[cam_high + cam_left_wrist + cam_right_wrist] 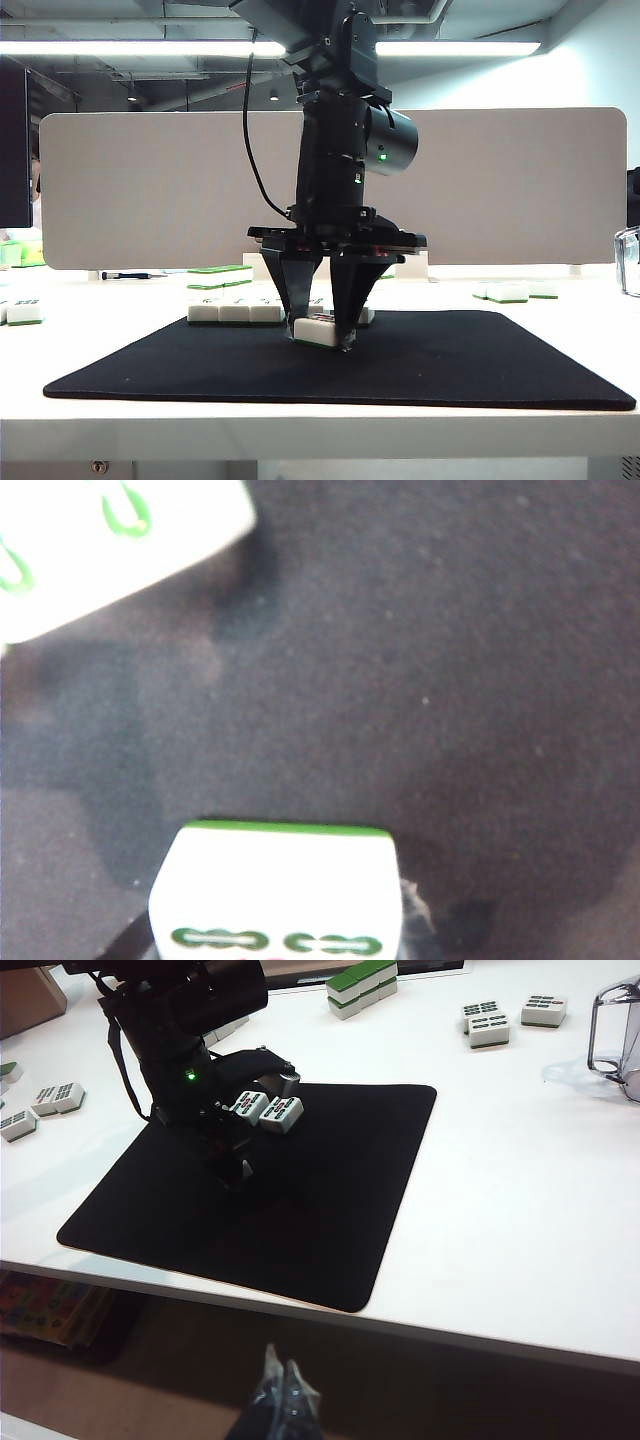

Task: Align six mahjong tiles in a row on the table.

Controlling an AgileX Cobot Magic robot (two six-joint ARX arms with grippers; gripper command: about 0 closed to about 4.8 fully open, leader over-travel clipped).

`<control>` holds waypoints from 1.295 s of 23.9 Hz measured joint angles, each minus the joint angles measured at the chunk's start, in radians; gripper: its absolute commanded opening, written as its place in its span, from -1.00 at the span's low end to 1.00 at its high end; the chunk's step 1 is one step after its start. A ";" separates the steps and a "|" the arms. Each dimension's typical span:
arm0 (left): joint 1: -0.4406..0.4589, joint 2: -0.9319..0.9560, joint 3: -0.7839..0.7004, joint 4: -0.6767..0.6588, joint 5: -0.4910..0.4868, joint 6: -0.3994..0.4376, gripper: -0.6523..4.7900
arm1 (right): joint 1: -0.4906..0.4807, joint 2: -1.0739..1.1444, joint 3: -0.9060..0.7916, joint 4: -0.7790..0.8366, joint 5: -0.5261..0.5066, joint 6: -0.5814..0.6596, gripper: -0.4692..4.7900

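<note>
Mahjong tile point(317, 331), small, white, green-backed: my left hand point(325, 338) straddles it on the black mat point(480, 365), closing squarely, my right hand point(277, 1400) parked shut.

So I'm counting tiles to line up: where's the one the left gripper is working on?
Exterior view: that mahjong tile sits on the black mat, between the left gripper fingers, just in front of the tile row.
</note>
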 measured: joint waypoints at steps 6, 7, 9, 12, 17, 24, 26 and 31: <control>-0.017 -0.028 -0.005 -0.009 -0.003 0.054 -0.13 | 0.000 0.000 0.000 0.000 0.001 0.000 -0.82; -0.035 -0.060 -0.004 0.010 -0.007 0.131 -0.12 | 0.000 0.000 0.000 0.000 0.001 0.000 -0.82; -0.074 -0.092 0.002 0.134 -0.011 0.376 -0.11 | 0.000 0.000 0.000 0.002 0.001 0.000 -0.82; -0.077 -0.074 -0.001 0.291 -0.020 0.605 -0.09 | 0.000 0.000 0.000 0.003 0.001 0.000 -0.83; -0.033 -0.061 -0.001 0.361 0.027 0.777 -0.09 | 0.000 0.000 0.000 0.003 0.001 0.000 -0.82; 0.024 -0.035 -0.004 0.379 0.122 0.871 -0.09 | 0.000 0.000 0.000 0.001 0.000 0.000 -0.82; 0.028 -0.029 -0.004 0.413 0.130 0.886 -0.09 | 0.000 0.000 0.000 0.001 0.000 0.000 -0.83; 0.032 0.002 -0.005 0.433 0.132 0.887 -0.09 | 0.000 0.000 0.000 0.000 0.000 0.000 -0.82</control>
